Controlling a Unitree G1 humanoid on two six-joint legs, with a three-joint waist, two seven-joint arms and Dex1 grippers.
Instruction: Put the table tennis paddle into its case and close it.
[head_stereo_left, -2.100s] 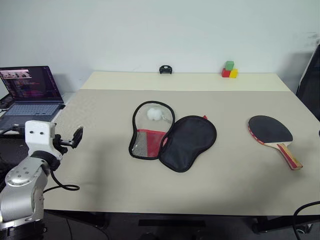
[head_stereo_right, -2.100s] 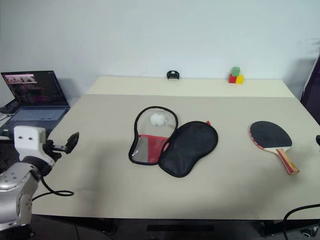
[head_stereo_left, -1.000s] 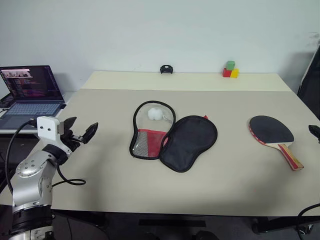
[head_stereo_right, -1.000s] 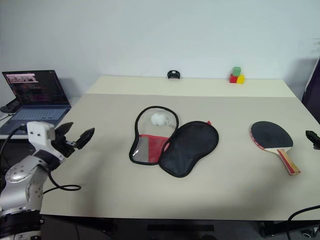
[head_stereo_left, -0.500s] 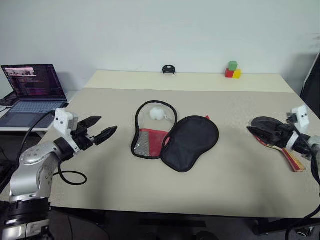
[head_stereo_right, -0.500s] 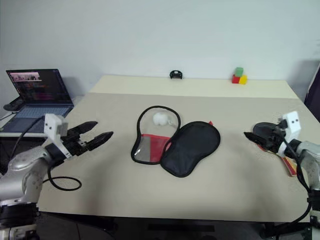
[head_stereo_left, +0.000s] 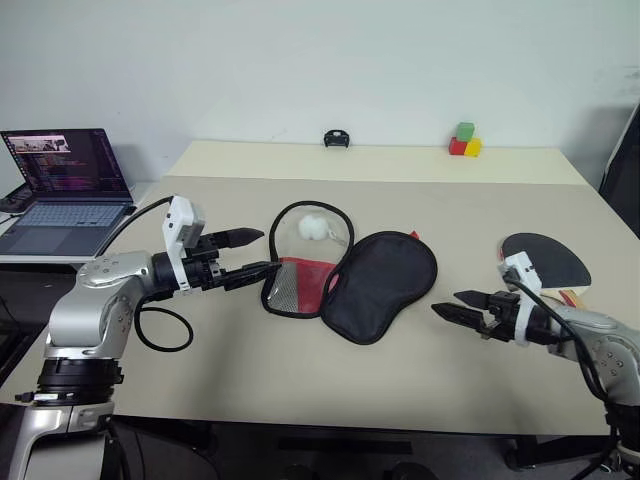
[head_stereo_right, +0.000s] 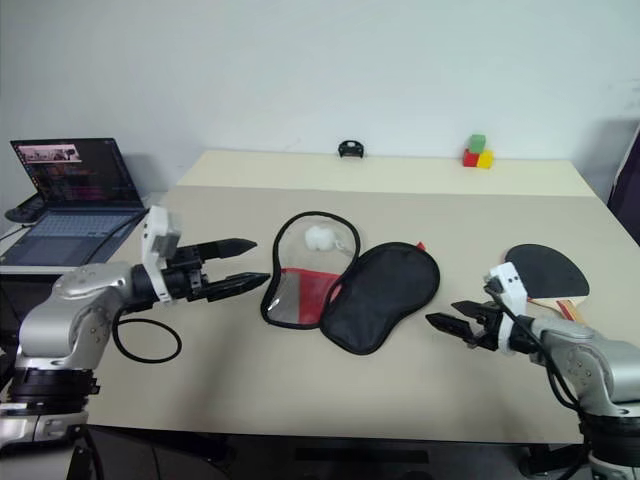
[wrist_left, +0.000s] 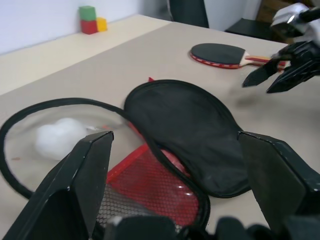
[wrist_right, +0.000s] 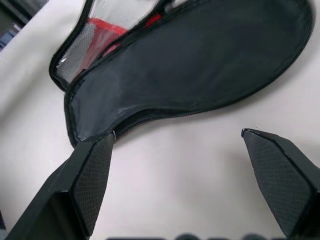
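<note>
The case (head_stereo_left: 345, 277) lies unzipped mid-table, its black flap covering part of the red mesh half, with the left gripper (head_stereo_left: 255, 254) spread wide just beside its left edge, while the right gripper (head_stereo_left: 462, 306), also wide and empty, hides part of the table tennis paddle (head_stereo_left: 548, 257) behind its arm.

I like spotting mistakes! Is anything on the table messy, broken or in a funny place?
Nothing looks broken or spilled. The case lies unzipped, its black flap folded open beside the clear and red half, ready for the table tennis paddle, which lies flat near the table's right edge. Three colored blocks sit stacked at the far edge.
</note>
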